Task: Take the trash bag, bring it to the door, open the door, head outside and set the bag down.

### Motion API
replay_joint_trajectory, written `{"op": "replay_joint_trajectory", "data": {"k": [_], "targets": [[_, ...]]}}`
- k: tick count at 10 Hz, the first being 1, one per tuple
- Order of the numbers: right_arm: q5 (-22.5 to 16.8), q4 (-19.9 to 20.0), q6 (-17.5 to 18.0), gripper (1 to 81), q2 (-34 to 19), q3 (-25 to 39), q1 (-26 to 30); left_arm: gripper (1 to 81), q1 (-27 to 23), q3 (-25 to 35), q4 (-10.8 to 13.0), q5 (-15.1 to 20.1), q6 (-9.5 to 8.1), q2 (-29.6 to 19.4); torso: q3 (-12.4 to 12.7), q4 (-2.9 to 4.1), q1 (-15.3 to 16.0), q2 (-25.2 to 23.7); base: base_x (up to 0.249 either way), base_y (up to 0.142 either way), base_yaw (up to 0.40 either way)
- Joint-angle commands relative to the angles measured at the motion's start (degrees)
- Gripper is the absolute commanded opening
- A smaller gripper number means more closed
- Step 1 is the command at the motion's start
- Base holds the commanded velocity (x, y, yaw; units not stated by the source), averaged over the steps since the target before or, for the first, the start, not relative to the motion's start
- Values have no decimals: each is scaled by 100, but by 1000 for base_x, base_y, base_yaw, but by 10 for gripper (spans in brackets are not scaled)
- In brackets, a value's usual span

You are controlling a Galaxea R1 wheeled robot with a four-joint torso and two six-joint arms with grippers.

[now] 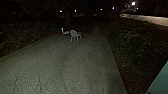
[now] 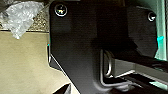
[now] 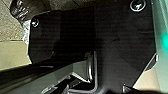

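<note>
Crumpled translucent plastic (image 2: 21,16) lies against speckled paving beside the robot's dark plate in the left wrist view. A shiny black trash bag (image 3: 27,7) appears behind the plate in the right wrist view, with whitish plastic (image 3: 25,31) just below the black part. Whether my left or right gripper has hold of the bag I cannot tell.
Outdoors in the dark, a paved path (image 1: 65,65) runs ahead between planted beds. A white chair (image 1: 74,35) stands on it, with another pale object (image 1: 65,32) beside it. Shrubs (image 1: 137,37) border the right side; a teal surface (image 1: 160,82) juts in at lower right.
</note>
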Motion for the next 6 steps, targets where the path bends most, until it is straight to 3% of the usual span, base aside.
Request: {"op": "replay_joint_trajectory", "data": {"k": [1,2,3,4,6], "targets": [[-284,-27,-10,811,70,108,149,811,-232,-147,-17,278,94,68,518,0,0,0,0,0,0],[-284,-36,-10,811,70,107,149,811,-232,-147,-16,278,94,77,729,0,-1,-2,0,0,0],[-284,-18,-1,811,70,108,149,811,-223,-147,-8,278,94,94,382,0,-1,-5,0,0,0],[-284,-18,-1,811,70,108,158,811,-223,-147,-17,269,94,95,544,0,-1,-9,0,0,0],[-284,-18,-1,811,79,117,122,811,-223,-147,-25,173,94,129,641,0,-1,-11,0,0,0]]}}
